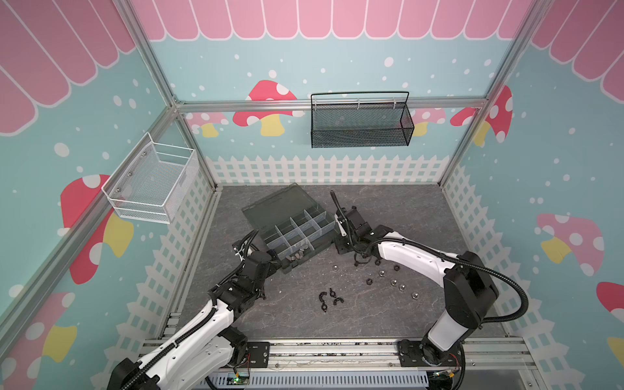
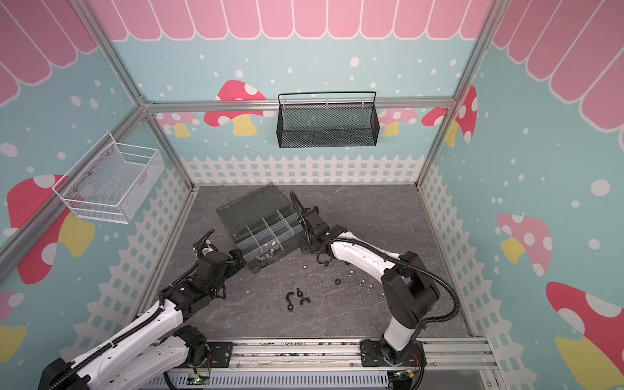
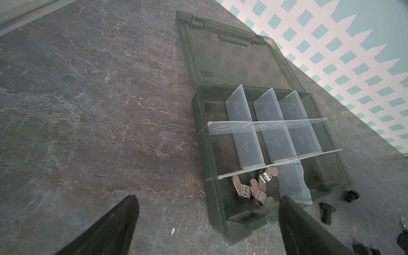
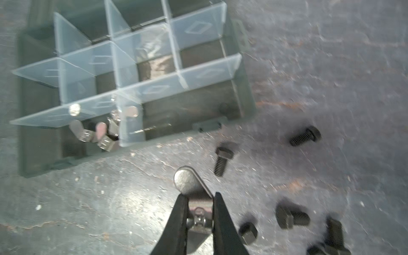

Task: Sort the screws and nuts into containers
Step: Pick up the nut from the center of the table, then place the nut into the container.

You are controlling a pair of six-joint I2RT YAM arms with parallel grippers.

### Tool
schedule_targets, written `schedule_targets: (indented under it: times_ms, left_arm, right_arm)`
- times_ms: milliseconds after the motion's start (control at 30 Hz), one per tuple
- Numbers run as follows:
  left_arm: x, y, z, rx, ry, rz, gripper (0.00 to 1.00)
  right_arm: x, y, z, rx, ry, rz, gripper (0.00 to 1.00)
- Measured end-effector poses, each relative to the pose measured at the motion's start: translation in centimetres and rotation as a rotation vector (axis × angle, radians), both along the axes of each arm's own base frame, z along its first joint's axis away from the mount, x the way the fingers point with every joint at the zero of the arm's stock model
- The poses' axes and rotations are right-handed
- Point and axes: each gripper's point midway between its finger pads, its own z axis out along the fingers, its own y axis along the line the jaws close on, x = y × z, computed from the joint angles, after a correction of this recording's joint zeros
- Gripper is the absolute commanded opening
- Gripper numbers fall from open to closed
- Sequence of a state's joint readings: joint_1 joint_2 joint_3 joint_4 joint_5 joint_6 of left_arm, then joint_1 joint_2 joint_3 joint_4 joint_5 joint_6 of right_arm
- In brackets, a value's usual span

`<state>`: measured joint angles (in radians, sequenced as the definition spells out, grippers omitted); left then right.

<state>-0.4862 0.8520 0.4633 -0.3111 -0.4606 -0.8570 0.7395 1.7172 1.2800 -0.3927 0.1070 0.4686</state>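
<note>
- Grey stone-patterned counter (image 1: pixel 388 320) carries a dark grey plastic box (image 1: pixel 305 255) with its smoky lid (image 3: pixel 231 59) lying open behind it.
- Whitish dividers (image 3: pixel 273 143) cut the box into small square compartments; in the left wrist view, one compartment at the box's near edge holds several silver wing nuts (image 3: pixel 249 187).
- The right end effector (image 4: pixel 199 217) is closed narrowly on one silver wing nut (image 4: pixel 187 181); one wing of it sticks out past the fingertips. It sits above the counter, just beside the near wall of the box.
- Black screws (image 4: pixel 223 161) lie loose on the counter near this end effector, apart from each other, outside the box.
- The left end effector (image 3: pixel 207 220) stands wide, holding nothing. One finger (image 3: pixel 114 223) is over the bare counter and the other is over the corner of the box.
- In both top views, four black wing nuts (image 1: pixel 329 299) (image 2: pixel 297 299) lie close together on the counter, between the two arms.
- Shiny domed nuts (image 1: pixel 393 282) and black hex nuts (image 1: pixel 369 281) are scattered on the counter near the right arm, well apart from the box.
</note>
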Motion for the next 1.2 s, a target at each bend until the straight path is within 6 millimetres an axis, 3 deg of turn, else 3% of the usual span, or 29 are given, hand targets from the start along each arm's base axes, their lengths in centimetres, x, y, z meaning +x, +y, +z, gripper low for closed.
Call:
schedule_targets:
  times_ms: [100,233,400,500,800,1000,1200]
  left_arm:
    - [0.0,0.0,-0.1,-0.004,0.001,0.004,0.99]
    - [-0.1,0.1,-0.2,-0.004,0.004,0.006,1.00]
    - [-0.1,0.1,-0.2,-0.006,0.004,0.008,1.00]
    - [-0.2,0.2,-0.4,-0.007,0.005,0.009,0.99]
    - [-0.3,0.5,-0.2,-0.012,-0.003,0.018,0.99]
    - [-0.4,0.6,-0.6,-0.011,0.008,0.020,0.99]
    - [-0.4,0.7,-0.7,-0.009,0.011,0.015,0.99]
  right_arm:
    - [0.3,3.9,0.1,0.017,-0.018,0.069,0.01]
    - [-0.1,8.7,-1.5,0.025,-0.004,0.159,0.01]
    - [-0.9,12.9,-3.5,0.034,0.028,0.240,0.01]
    - [-1.3,14.4,-3.9,0.047,0.035,0.268,0.01]
    - [-1.0,14.7,-4.5,0.042,0.042,0.268,0.08]
    - [-1.1,14.5,-5.3,0.020,0.057,0.264,0.24]
    - [-1.0,14.4,-5.3,0.015,0.053,0.258,0.32]
